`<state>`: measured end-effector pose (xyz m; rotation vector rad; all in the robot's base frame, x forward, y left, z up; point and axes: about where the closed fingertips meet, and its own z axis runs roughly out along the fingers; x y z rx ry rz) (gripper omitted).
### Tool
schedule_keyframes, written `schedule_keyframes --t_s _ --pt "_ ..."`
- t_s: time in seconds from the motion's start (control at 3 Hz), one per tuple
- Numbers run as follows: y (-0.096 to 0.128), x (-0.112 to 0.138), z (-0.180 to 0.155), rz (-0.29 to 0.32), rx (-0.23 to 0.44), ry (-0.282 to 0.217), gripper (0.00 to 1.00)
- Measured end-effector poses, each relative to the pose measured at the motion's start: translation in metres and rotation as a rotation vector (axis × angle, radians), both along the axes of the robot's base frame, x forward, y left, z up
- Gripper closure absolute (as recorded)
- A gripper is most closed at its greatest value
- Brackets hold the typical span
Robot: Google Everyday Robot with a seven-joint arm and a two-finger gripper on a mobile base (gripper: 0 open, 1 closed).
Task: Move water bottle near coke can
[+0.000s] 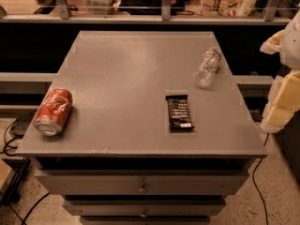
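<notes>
Lying sideways, far right of the table (131, 69): water bottle (206, 67). Coke can (53, 111) well apart, near-left corner. Gripper (283, 97) waits beyond the right edge, probably pre-reach; fully open.

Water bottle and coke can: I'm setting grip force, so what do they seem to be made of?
Water bottle: thin clear plastic, crinkled and see-through. Coke can: likely aluminium, with glossy red print and a bare silver end. The claw hangs beside the table, off its right edge.
</notes>
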<state>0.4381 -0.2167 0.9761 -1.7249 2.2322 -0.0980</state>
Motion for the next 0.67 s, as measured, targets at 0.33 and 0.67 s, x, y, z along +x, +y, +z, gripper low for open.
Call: schedule_keyframes --t_s 0.33,0.67 --pt "0.0 0.0 0.001 0.0 0.001 -0.003 0.0" --pt "0.008 0.015 -0.002 0.0 0.095 -0.046 0.0"
